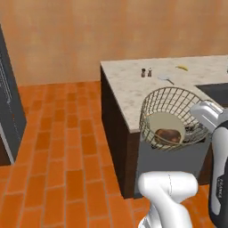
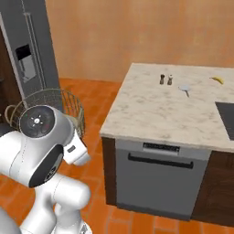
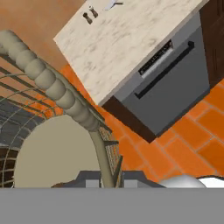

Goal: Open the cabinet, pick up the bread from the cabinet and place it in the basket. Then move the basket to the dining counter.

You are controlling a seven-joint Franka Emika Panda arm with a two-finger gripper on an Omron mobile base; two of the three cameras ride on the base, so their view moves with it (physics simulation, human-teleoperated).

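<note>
Orange brick-pattern floor tiles (image 1: 58, 147) and a plain tan wall (image 1: 67, 35) surround the dining counter (image 1: 133, 89), whose pale cream marbled top sits over a dark base with a grey dishwasher front (image 2: 160, 180) set into it. On that top stand two small shakers (image 2: 166, 80) side by side, with a small white-and-grey utensil (image 2: 184, 88) near them and a banana (image 2: 218, 80) farther toward the corner; a black cooktop (image 2: 226, 119) shows at the right edge of the right base view. A tall grey refrigerator (image 2: 34, 45) stands against the wall on the far side of the floor. The basket (image 1: 171, 118) of tan wire mesh is held off the ground in front of the counter's near corner, tilted so its pale disc base faces the left camera, and the bread (image 1: 168, 135), a dark brown lump, lies inside it on the low side of that base. The gripper (image 3: 106, 177) is pressed together on the basket's rim, its fingers pinching the mesh wall from both sides in the hand view, where the thick braided rim curves away to the left of the counter edge and dishwasher handle.
</note>
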